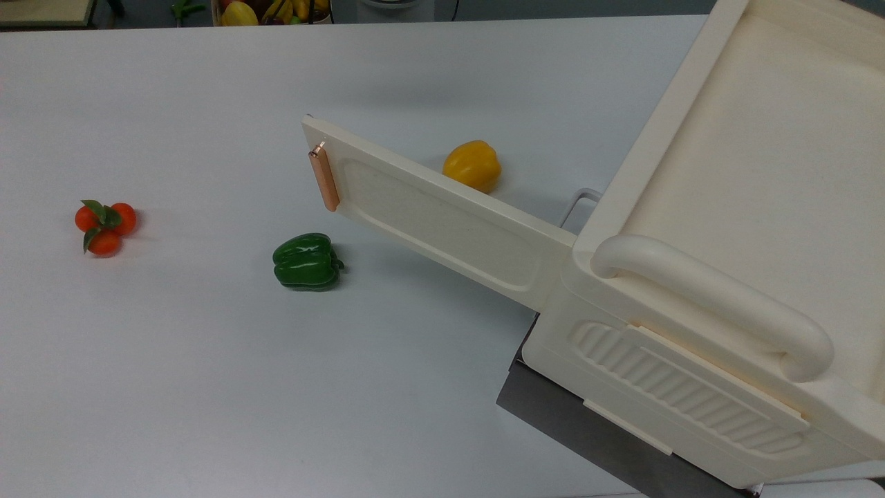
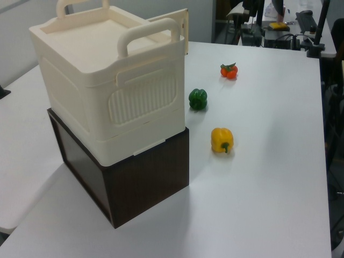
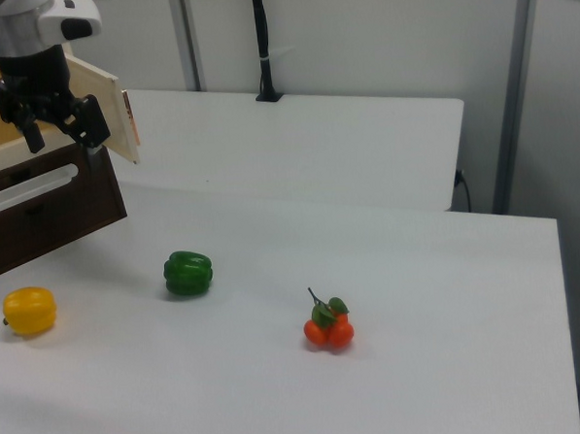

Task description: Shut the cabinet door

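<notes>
"Cabinet door [image 1: 442,214], the long flat cream plastic panel with the recessed rectangle: where does it stand?"

"Swung wide open. In the top view it juts out from the cream plastic cabinet [image 1: 726,207] toward the top view's left, out over the white table [image 1: 173,380]. The slim copper-coloured bar handle [image 1: 323,176] sits at its free end."

"Take me across the top view from the left."

"Far left, a cluster of small orange-red round fruits with green leaves [image 1: 104,225], well apart from everything else. Next, a glossy green bell pepper [image 1: 306,261], near the door's free end on its handle side. Then the door itself. Behind it, on its other face, a yellow bell pepper [image 1: 472,164] lies near the panel. At the right is the cabinet, with a thick rounded cream handle [image 1: 719,297] on top and a ribbed cream panel [image 1: 684,394] below it."

"What does the cabinet rest on?"

"A dark brown box [image 2: 145,180]; the left view shows it squarely underneath."

"And the arm?"

"In the right view the black two-finger gripper [image 3: 62,132] hangs at the upper left, in front of the cabinet and just to the right view's left of the open door. Its fingers [image 3: 90,120] stand apart with nothing between them. Whether it touches the door I cannot tell."
</notes>
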Controlling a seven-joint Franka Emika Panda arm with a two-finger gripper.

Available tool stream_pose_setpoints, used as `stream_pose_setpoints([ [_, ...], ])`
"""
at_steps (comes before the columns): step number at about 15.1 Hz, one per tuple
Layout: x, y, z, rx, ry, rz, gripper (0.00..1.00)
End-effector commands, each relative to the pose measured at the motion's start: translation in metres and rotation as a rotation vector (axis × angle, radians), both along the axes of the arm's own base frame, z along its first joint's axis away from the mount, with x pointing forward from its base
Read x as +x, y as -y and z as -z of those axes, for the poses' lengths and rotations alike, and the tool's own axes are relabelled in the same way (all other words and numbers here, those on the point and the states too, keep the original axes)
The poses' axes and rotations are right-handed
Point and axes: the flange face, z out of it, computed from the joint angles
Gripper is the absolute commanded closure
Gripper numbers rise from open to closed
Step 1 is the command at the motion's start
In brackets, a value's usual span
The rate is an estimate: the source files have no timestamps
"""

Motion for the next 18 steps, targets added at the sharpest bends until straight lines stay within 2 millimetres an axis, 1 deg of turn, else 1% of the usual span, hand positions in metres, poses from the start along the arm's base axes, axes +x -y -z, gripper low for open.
stream_pose_setpoints([
  [1, 0.000, -0.007, 0.006, 0.013, 0.012, -0.044, 0.00],
  [5, 0.001, -0.012, 0.009, 0.013, 0.005, -0.051, 0.00],
  [7, 0.002, -0.012, 0.011, 0.012, 0.002, -0.053, 0.07],
  [9, 0.005, -0.013, 0.013, 0.011, 0.000, -0.059, 0.20],
  [10, 0.005, -0.013, 0.014, 0.009, 0.002, -0.076, 0.33],
  [12, 0.005, -0.010, 0.014, 0.017, 0.011, -0.108, 0.65],
  [13, 0.006, -0.010, 0.014, 0.026, 0.013, -0.106, 0.77],
  [15, 0.009, -0.010, 0.013, 0.062, 0.036, -0.087, 0.93],
  [16, 0.015, -0.008, 0.015, 0.088, 0.061, -0.074, 1.00],
  [17, 0.020, -0.009, 0.015, 0.115, 0.082, -0.060, 1.00],
  [18, 0.023, -0.005, 0.013, 0.165, 0.112, -0.015, 1.00],
])
